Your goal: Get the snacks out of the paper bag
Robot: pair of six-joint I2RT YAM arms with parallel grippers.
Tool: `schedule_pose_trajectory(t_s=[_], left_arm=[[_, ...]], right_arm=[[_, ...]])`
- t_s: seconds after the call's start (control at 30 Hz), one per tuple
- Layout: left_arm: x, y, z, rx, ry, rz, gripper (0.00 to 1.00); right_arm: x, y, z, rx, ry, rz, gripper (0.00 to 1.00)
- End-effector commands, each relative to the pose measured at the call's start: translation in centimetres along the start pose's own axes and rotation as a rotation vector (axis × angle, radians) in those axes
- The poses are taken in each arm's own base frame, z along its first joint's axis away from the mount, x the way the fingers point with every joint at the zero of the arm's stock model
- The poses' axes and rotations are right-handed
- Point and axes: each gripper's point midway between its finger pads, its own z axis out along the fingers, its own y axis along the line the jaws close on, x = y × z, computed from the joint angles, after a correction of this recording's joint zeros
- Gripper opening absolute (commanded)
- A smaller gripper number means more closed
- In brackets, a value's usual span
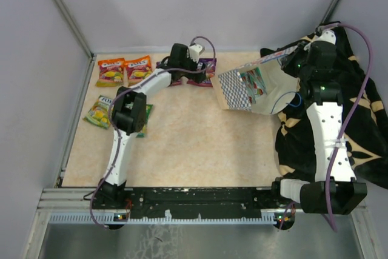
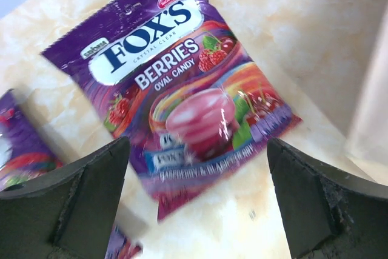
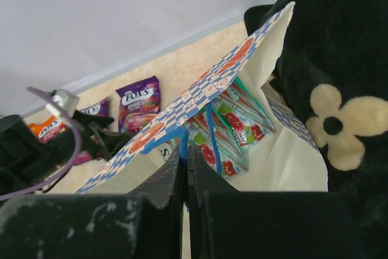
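Beneath the wide left pincer [image 2: 197, 144] lies a purple snack [image 2: 163, 77]; right pincer [image 3: 185, 150] clamps bag [image 3: 233, 68].

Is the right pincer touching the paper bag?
Touching. The right wrist view shows the right pincer shut on the paper bag, clamping its blue handle with no gap at the tips.

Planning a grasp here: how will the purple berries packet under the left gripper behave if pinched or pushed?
The purple packet looks glossy, so it may slip in a pinch. It lies flat and creased on the table, so it is probably thin, floppy and light, and would likely slide rather than roll when pushed.
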Motion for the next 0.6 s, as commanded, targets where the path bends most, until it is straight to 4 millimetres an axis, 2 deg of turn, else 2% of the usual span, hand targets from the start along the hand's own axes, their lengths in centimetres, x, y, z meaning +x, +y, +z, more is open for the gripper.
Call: schedule_pose_trajectory(t_s=[0.0,0.07,0.17,0.23,0.33,0.4,0.5,0.57], left_arm=[[-13.4,-1.1,-10.7,-0.008,-0.286,0.033,1.0],[-16.3,-2.4,-14.9,0.006,-0.381,-0.009,1.0],[-17.3,-6.3,-19.7,0.13,-0.487,-0.096,1.0],[-17.4,-9.6,-21.8,0.214,-0.539,-0.089,1.0],[-17.3,-13.8,-23.6,0.273,-0.573,-0.017,1.0],[-18.2,-16.3,-24.3,0.329,-0.583,0.047,1.0],[-20.6,-20.3,-25.2,0.393,-0.634,0.209,1.0],[-22.3,-22.7,-25.1,0.372,-0.687,0.351,1.0]], right_arm=[[-2.4,0.5,-0.7,-0.012,-0.088,-0.007,0.0],[-2.5,0.4,-0.8,-0.007,-0.092,-0.006,0.0],[-2.5,0.4,-0.9,-0.006,-0.096,-0.001,0.0],[-2.5,0.4,-0.9,-0.008,-0.098,0.001,0.0],[-2.4,0.4,-1.0,-0.01,-0.093,-0.006,0.0],[-2.3,0.5,-1.1,-0.016,-0.092,-0.012,0.0],[-2.2,0.7,-1.3,-0.03,-0.089,-0.021,0.0],[-2.1,1.0,-1.5,-0.047,-0.084,-0.026,0.0]])
